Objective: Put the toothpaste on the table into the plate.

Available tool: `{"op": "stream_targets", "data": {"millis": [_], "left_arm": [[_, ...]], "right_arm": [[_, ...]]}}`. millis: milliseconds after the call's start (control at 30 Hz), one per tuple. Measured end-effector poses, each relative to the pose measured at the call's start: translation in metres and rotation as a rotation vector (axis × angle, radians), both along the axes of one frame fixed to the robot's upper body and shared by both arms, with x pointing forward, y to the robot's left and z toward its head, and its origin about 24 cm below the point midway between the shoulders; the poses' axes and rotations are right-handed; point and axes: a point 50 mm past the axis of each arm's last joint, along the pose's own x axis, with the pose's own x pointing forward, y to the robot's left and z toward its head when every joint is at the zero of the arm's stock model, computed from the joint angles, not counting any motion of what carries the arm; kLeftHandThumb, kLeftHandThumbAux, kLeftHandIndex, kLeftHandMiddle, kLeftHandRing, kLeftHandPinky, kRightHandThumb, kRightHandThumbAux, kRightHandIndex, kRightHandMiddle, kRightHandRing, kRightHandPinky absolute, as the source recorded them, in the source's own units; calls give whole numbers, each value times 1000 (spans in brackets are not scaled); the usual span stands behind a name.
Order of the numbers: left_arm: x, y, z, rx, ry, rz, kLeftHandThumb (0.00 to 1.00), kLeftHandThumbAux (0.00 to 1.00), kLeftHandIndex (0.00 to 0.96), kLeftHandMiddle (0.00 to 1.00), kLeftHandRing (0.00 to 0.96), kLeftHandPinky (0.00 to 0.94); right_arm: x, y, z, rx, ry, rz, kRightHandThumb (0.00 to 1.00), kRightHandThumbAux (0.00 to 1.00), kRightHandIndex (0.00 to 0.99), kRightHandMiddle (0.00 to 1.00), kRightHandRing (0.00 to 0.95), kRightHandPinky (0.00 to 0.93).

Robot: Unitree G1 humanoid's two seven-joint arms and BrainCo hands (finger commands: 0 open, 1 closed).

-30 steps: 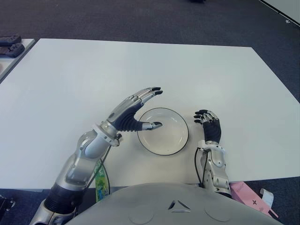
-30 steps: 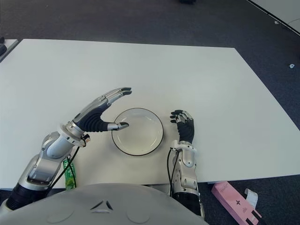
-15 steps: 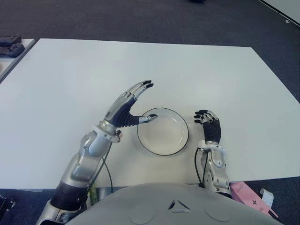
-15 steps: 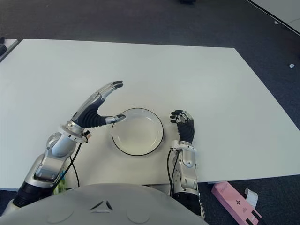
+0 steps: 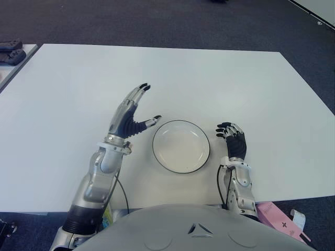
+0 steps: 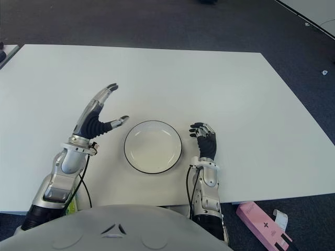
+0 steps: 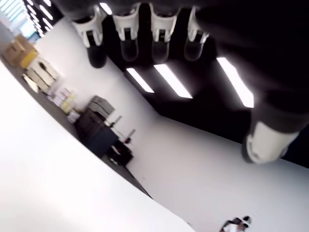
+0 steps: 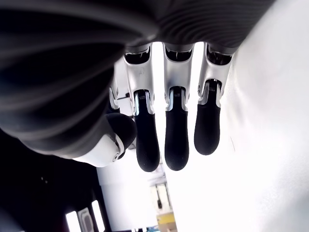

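The left hand is raised above the white counter, just left of the plate. Its fingers stretch straight up and away from the robot, the thumb angles out toward the plate's rim, and it grips nothing. The forearm rises steeply from the near counter edge. The right hand shows just right of the plate, fingers loosely bent and holding nothing.

The plate is bare white with a dark rim. The toothpaste is not in it: only a sliver of green shows at the near counter edge beside the left forearm, plainer in the right eye view.

The left wrist view shows straightened fingertips against ceiling lights. The pink box lies on the floor, lower right.
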Motion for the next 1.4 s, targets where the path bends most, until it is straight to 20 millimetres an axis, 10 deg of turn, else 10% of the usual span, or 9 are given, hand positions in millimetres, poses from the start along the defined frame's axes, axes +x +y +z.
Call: {"op": "stream_targets", "data": {"millis": [533, 1400], "left_arm": [[-8, 3, -35, -61, 188, 253, 266, 733, 71, 112, 128, 217], [-22, 14, -34, -82, 247, 373, 313, 772, 126, 190, 210, 274]], "right_arm": [[-1, 0, 6, -6, 4, -3, 707, 720, 430, 498, 494, 502], [1, 7, 8, 11, 9, 32, 708, 721, 429, 502, 501, 508]]}}
